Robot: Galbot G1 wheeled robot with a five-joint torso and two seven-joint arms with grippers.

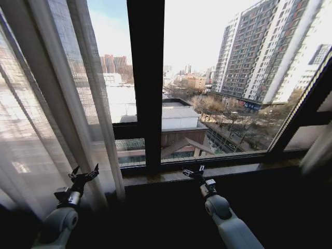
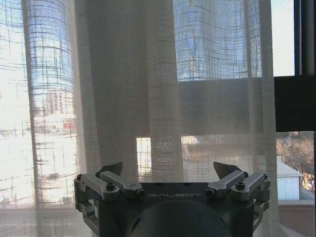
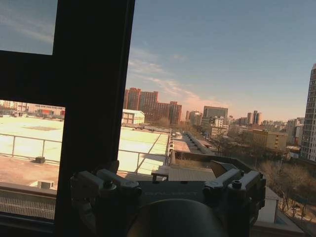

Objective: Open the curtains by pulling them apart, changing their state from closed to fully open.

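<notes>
— Head view first: where do the arms sit?

— Both reach up from the lower edge toward the window. The left gripper (image 1: 83,177) is raised at the lower left, its forearm angled up and to the right, fingers spread wide, right in front of the gathered curtain (image 1: 62,104). The right gripper (image 1: 194,171) is at the lower centre, just above the window sill (image 1: 218,170), arm extended straight ahead, fingers also apart and holding nothing.

— And the curtains themselves?

— One sheer panel hangs bunched on the left side, covering the left pane and ending beside the dark window frame bar (image 1: 146,78). A pale strip of fabric (image 1: 317,150) shows at the far right edge, cut off by the picture border, so little of it can be made out. The glass between them is uncovered, with the city buildings outside.

— What does the left wrist view add?

— The left gripper (image 2: 171,172) faces the pleated curtain (image 2: 148,98) with its jaws wide; nothing lies between the fingertips. Whether the tips touch the cloth I cannot tell.

— Right wrist view?

— The right gripper (image 3: 165,169) is open toward bare glass beside the frame bar (image 3: 94,98). Its left finger is dark against the bar and hard to trace.
</notes>
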